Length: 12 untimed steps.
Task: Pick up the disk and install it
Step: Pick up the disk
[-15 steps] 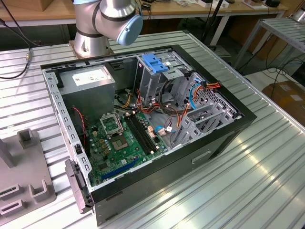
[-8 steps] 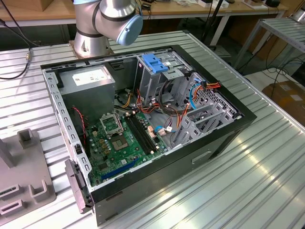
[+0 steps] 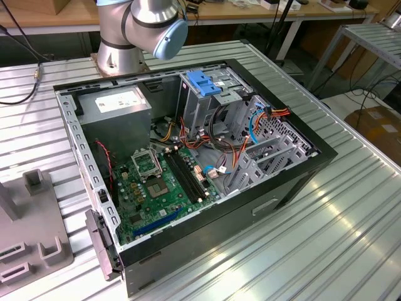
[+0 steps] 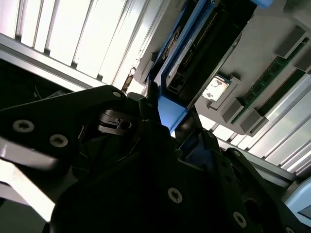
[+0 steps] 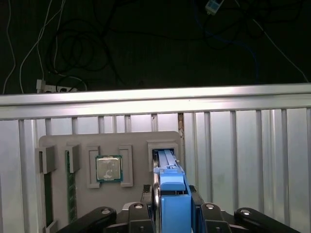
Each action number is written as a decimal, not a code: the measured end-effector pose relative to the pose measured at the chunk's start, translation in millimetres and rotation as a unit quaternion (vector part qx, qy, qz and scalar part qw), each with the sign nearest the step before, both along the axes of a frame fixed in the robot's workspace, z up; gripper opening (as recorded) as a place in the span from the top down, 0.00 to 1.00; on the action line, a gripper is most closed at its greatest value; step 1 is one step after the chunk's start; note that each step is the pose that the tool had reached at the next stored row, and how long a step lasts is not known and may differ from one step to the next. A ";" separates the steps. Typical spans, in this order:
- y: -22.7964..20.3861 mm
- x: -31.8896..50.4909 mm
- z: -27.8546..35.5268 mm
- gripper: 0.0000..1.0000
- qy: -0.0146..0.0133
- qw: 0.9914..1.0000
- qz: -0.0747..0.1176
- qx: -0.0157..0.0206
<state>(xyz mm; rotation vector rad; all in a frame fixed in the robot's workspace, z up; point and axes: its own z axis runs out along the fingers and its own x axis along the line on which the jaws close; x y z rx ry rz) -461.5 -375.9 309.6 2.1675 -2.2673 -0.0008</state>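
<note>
One disk (image 5: 170, 182) (blue-framed, on edge) sits clamped in the tool (image 5: 172, 209).

We see ribbed alu. surface (image 3: 326, 219), wooden bench (image 3: 250, 14) behind it, cardboard box (image 3: 379, 128) on floor (image 3: 348, 84) at the exterior view's right.

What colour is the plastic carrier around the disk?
Blue; it frames the disk, clearest in the first wrist view.

Blue frames the disk (image 5: 172, 196); the tray (image 5: 136, 141) is grey, the motherboard (image 3: 147, 188) green.
</note>
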 end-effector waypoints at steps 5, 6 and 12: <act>0.0 0.0 -3.5 0.60 0.000 1.000 -0.001 0.000; 0.0 0.0 -4.0 0.60 0.000 1.000 -0.002 0.000; 0.0 0.0 -6.7 0.60 0.001 1.000 -0.003 0.000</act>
